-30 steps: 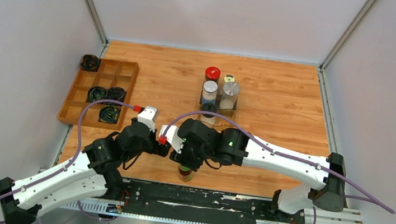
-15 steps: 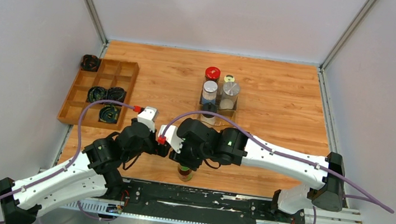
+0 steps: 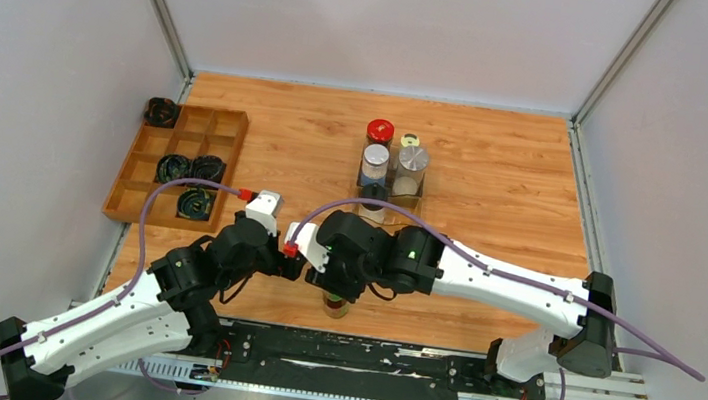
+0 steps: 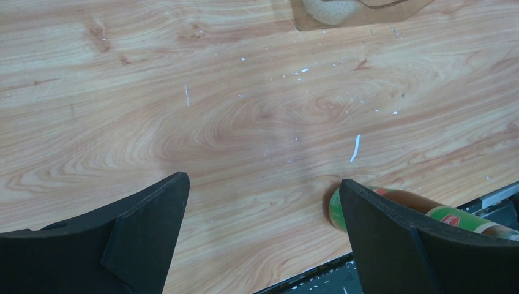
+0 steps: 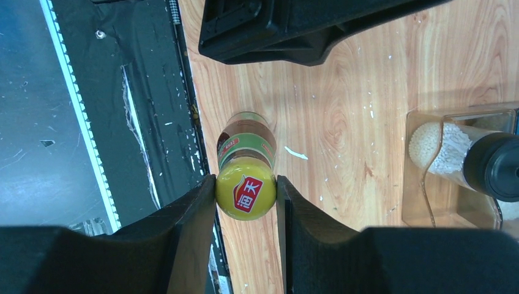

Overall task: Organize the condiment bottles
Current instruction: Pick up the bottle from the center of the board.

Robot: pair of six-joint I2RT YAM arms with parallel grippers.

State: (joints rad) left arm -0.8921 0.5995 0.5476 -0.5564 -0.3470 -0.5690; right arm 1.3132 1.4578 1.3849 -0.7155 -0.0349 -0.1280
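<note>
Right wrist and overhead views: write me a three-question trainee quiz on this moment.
1. True or false: the left gripper is shut on a jar.
2. The right gripper grips the yellow-capped sauce bottle by its: A) base B) cap C) label.
3. Besides that bottle, how many jars stand grouped together?
Key: 1 false; 2 B; 3 five.

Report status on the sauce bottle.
Right jaws shut on sauce bottle cap, near table edge. Left jaws open, empty. Left arm close alongside.
</note>
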